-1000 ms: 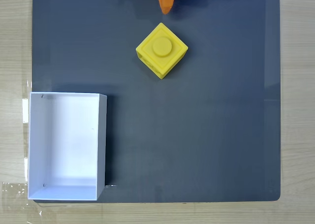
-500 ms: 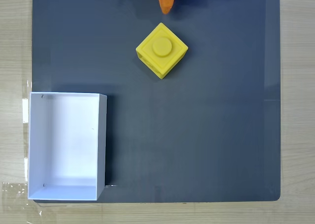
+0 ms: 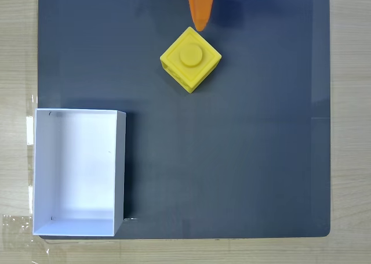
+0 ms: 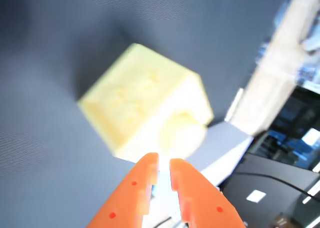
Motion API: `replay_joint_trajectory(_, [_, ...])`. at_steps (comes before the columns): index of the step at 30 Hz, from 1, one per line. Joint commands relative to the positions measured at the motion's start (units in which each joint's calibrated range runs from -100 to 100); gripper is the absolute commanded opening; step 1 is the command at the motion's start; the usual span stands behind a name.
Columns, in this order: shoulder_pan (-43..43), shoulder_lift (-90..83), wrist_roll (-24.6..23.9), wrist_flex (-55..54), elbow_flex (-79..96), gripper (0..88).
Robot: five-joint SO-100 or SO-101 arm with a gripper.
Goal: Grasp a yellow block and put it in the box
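Orange fingers [image 4: 151, 174] nearly together above yellow block [image 3: 191, 58], round stud up.

Wooden table [image 3: 17, 55], dark mat [image 3: 243, 148], yellow block [image 3: 190, 59], box [image 3: 78, 172]

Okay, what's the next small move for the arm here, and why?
Probably open the gripper before coming down further. In the wrist view its orange fingertips sit nearly together, with a gap far narrower than the yellow block just ahead of them. In the fixed view the tip is at the block's upper corner, and the block rests on the dark mat, apart from the box.
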Motion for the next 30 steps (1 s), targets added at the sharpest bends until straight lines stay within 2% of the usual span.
replay_joint_trajectory(1, [-0.42,11.40,-0.24,-1.84,-14.23,3.2])
replay_joint_trajectory(9, [0.51,33.52,0.34,0.69,-43.54,3.3])
replay_joint_trajectory(13, [0.51,43.94,1.75,12.38,-55.30,3.4])
replay_joint_trajectory(15, [0.51,51.15,5.00,21.19,-62.18,3.4])
replay_joint_trajectory(20, [1.69,61.23,10.57,32.80,-72.58,3.9])
replay_joint_trajectory(23, [3.20,65.04,14.34,36.55,-75.20,11.7])
replay_joint_trajectory(30, [8.59,68.35,22.95,42.22,-75.47,44.3])
